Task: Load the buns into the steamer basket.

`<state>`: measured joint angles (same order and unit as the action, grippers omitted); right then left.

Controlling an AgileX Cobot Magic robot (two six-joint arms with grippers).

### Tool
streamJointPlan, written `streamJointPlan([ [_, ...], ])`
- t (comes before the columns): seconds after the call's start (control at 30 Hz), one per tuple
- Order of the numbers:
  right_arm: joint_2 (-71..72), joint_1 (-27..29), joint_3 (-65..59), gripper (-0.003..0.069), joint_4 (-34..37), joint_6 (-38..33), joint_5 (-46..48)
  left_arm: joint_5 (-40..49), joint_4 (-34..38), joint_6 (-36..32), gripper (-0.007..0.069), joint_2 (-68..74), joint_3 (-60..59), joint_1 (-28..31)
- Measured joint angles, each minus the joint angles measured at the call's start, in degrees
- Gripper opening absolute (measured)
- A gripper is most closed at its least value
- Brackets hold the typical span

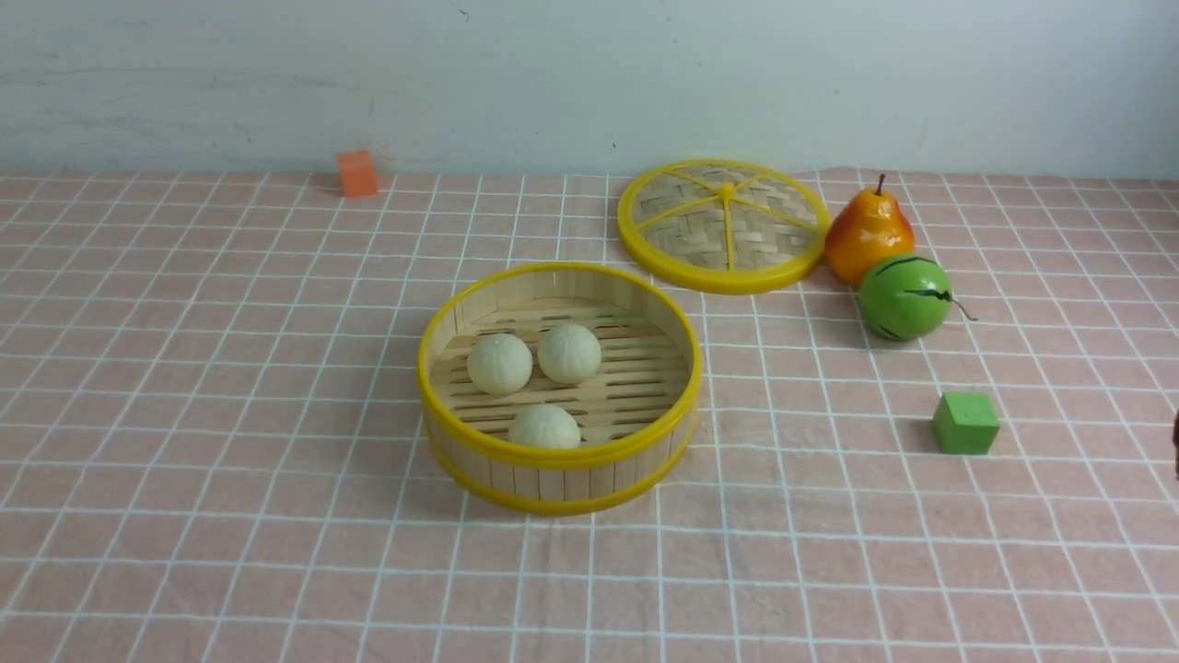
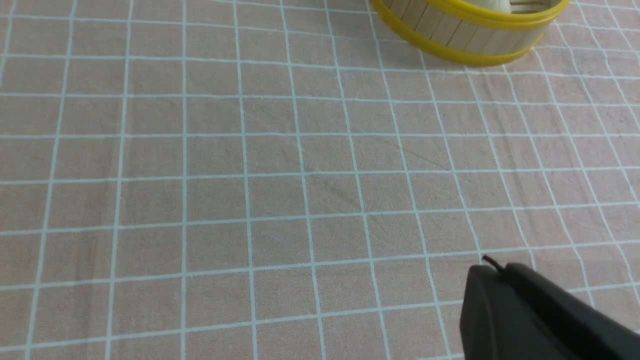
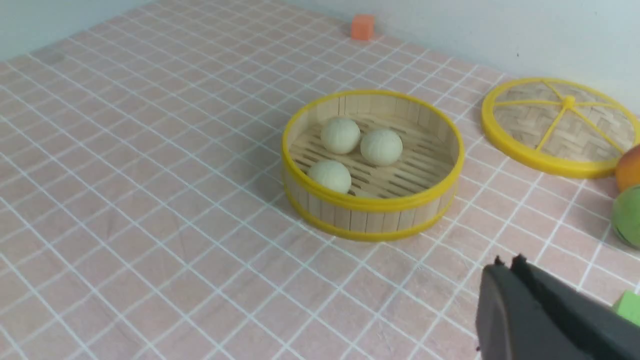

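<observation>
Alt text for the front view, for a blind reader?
Three white buns sit in a steamer basket on a pink checked cloth. Its lid, a pear, a green striped ball and a green cube lie to the right; an orange cube sits back left.

Left end effector (image 2: 499,268) and right end effector (image 3: 509,263) — matte black, smooth rounded shells, small nubs at tips

I see my left pincer (image 2: 495,270) with its jaws pressed together and nothing between them, over the pink checked tabletop (image 2: 250,175). Well ahead of it sits the steamer basket (image 2: 465,37), partly in frame, one bun (image 2: 492,4) peeking over its rim.
</observation>
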<state>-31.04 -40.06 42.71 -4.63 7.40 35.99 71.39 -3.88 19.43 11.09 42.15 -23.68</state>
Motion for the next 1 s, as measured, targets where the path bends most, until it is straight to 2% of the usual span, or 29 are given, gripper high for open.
streamJointPlan([
  [0.07, 0.5, 0.1, -2.0, -0.0015, -1.0, 0.0, -1.0, 0.0, 0.0, 0.0, 0.0002, 0.0, 0.0, 0.0],
  [0.17, 3.9, 3.0, -10.2, -0.0022, -2.3, 0.8, -5.6, 0.0, 0.0, 0.0, 0.0004, 0.0, 0.0, 0.0],
  [0.2, 7.3, 7.1, -15.5, -0.0021, -1.1, 2.2, -8.9, 0.0, 0.0, 0.0, 0.0008, 0.0, 0.0, 0.0],
  [0.23, 7.7, 7.7, -16.1, -0.0021, -0.9, 2.3, -9.3, 0.0, 0.0, 0.0, 0.0008, 0.0, 0.0, 0.0],
  [0.27, 11.3, 12.5, -20.7, -0.0021, 1.5, 3.0, -12.5, 0.0, 0.0, 0.0, 0.0010, 0.0, 0.0, 0.0],
  [0.33, 14.1, 16.4, -24.1, -0.0021, 3.2, 3.3, -15.0, 0.0, 0.0, 0.0, 0.0012, 0.0, 0.0, 0.0],
  [0.37, 17.5, 21.5, -28.5, -0.0021, 4.6, 3.6, -18.1, 0.0, 0.0, 0.0, 0.0015, 0.0, 0.0, 0.0],
  [0.5, 27.0, 32.4, -36.9, -0.0021, 5.4, 3.8, -24.9, 0.0, 0.0, 0.0, 0.0018, 0.0, 0.0, 0.0],
  [0.57, 30.2, 36.3, -39.5, -0.0021, 5.3, 3.8, -25.1, 0.0, 0.0, 0.0, 0.0020, 0.0, 0.0, 0.0],
  [0.77, 31.6, 41.9, -44.1, -0.0021, 3.2, 4.2, -23.5, 0.0, 0.0, 0.0, 0.0023, 0.0, 0.0, 0.0],
  [1.0, 31.6, 42.3, -43.9, -0.0021, 2.0, 4.0, -15.5, 0.0, 0.0, 0.0, 0.0032, 0.0, 0.0, 0.0],
])
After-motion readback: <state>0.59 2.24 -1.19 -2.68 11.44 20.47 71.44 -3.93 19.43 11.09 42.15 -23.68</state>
